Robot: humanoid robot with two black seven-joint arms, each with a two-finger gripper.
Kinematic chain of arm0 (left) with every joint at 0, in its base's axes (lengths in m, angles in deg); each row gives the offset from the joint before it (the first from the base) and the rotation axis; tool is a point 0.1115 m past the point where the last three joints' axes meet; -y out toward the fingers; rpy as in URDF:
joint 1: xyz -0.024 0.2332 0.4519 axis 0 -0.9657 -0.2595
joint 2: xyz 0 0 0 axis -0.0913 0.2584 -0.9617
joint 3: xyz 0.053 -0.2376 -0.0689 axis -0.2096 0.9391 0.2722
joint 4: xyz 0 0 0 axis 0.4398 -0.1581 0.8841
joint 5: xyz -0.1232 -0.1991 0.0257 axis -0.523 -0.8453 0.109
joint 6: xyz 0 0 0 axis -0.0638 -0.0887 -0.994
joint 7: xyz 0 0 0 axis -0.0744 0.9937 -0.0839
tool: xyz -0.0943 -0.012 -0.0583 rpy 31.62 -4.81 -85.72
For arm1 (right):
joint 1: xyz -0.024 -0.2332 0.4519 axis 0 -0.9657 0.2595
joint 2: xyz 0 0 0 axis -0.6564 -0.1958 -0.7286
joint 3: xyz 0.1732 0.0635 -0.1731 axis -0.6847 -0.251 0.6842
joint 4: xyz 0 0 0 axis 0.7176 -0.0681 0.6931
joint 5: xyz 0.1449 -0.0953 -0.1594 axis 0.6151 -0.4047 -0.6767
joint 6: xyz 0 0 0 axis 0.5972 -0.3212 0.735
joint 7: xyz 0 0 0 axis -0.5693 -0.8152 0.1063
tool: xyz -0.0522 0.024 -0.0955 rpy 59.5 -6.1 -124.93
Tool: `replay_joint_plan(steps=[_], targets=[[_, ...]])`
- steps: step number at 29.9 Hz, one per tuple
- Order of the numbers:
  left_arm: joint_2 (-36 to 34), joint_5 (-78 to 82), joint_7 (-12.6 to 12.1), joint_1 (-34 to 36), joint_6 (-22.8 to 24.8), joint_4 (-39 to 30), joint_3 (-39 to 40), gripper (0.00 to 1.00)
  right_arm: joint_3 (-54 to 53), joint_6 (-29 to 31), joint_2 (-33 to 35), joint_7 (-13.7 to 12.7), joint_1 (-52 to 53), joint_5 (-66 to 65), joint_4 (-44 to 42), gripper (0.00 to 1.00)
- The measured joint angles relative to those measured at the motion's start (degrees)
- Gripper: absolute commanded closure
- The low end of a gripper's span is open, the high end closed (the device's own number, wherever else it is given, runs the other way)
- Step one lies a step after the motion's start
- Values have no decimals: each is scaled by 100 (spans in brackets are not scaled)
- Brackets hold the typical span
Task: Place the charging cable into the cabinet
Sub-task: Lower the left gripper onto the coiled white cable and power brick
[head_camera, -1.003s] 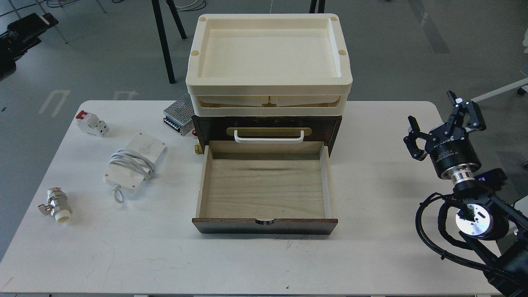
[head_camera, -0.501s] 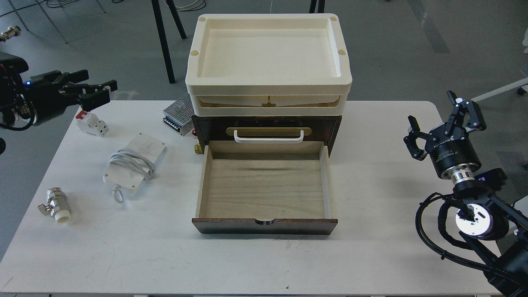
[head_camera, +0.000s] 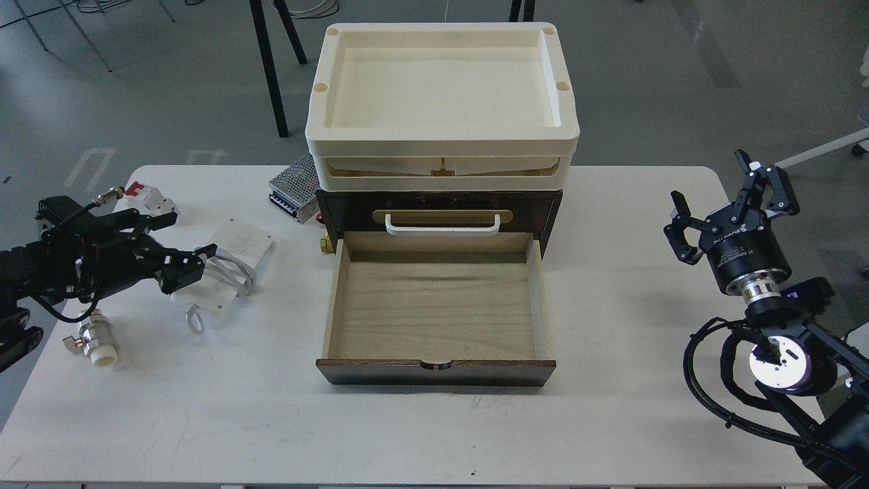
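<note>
Single head view looks forward and down onto the table (head_camera: 434,435)

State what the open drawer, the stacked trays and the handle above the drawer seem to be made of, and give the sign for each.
Drawer: pale bare wood inside, grain lines visible; dark stained front.
Trays: likely cream plastic, smooth moulded rims and rounded corners.
Handle: white, smooth, perhaps plastic or painted metal; brass-looking plate behind it.

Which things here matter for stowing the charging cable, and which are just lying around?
Job:
charging cable
cabinet with open drawer
left gripper

Lying about:
perforated metal box
red-and-white block
metal valve
cream trays
</note>
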Motion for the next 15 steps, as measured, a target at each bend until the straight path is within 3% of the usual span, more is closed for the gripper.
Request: replay_joint_plan(steps=[9, 15], targets=[[115, 12, 0, -253, -76, 161, -24, 12, 0, -1, 0, 0, 0, 0, -8, 1], [556, -5, 0, -349, -80, 896, -24, 15, 0, -1, 0, 0, 3, 0, -8, 1]])
